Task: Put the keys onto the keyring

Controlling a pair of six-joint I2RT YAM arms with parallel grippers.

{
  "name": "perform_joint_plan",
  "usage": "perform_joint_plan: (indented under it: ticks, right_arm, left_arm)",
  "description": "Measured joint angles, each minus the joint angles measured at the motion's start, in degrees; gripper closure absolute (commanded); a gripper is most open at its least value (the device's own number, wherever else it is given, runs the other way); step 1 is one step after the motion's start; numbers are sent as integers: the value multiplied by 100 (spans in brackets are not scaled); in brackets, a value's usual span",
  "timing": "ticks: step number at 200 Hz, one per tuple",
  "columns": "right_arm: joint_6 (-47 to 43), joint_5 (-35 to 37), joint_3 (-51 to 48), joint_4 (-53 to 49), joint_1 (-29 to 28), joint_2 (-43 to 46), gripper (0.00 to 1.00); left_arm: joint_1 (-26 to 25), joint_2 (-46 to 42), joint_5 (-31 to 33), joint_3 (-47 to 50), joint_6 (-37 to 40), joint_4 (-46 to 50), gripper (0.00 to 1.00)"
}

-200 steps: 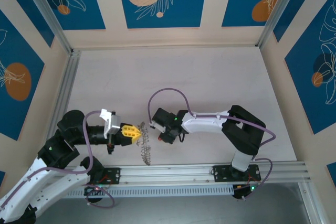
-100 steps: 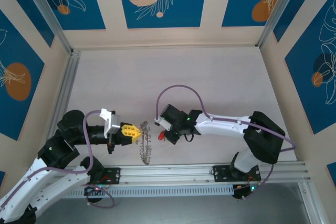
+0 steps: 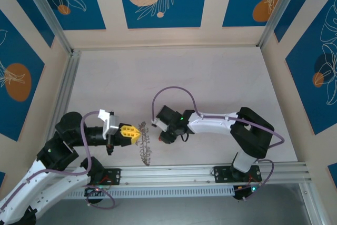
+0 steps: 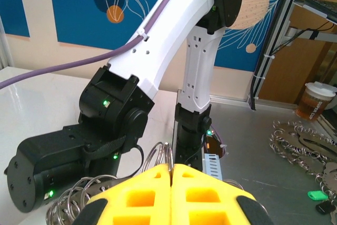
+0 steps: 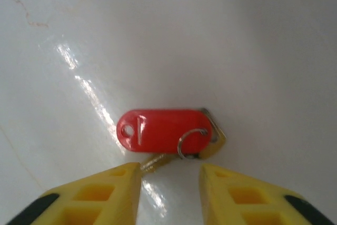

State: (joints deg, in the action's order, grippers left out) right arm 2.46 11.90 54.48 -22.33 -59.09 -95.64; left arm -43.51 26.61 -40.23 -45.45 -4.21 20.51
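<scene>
The keyring point(image 3: 144, 143) hangs as a silvery bunch from my left gripper point(image 3: 136, 132), near the table's front edge. In the left wrist view the yellow fingers point(image 4: 137, 193) are pressed together on the thin ring wire point(image 4: 167, 156), and more loops point(image 4: 79, 196) show at lower left. The key with its red plastic tag point(image 5: 163, 130) lies flat on the white table, with a small ring point(image 5: 192, 142) through it. My right gripper point(image 5: 169, 178) is open just short of it, one finger point(image 5: 105, 196) on each side of the blade. From above, the right gripper point(image 3: 164, 133) points down, right of the keyring.
The right arm's black wrist and white link point(image 4: 174, 35) stand close in front of the left gripper. An aluminium rail point(image 3: 210, 172) runs along the near edge and another point(image 3: 66, 93) up the left side. Bare table point(image 3: 174, 77) stretches behind both arms.
The right arm swung right, then back left toward the keyring. Its jaws have opened wider. The red key seen beside it half a second ago is now under it. The left arm barely moved.
</scene>
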Motion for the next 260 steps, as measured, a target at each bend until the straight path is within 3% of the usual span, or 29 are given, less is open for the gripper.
perform_joint_plan:
  ticks: [99, 150, 192, 260]
  right_arm:
    - [-13, 295, 199, 50, -22, -350, 74]
    - [-11, 289, 221, 83, -22, -400, 69]
    - [31, 264, 219, 96, -2, -400, 83]
    - [76, -44, 118, 321, 236, -369, 94]
  left_arm:
    - [0, 0, 2, 0, 2, 0, 100]
    - [0, -4, 2, 0, 0, 0, 100]
    - [0, -4, 2, 4, 2, 0, 100]
    - [0, -2, 2, 4, 2, -4, 100]
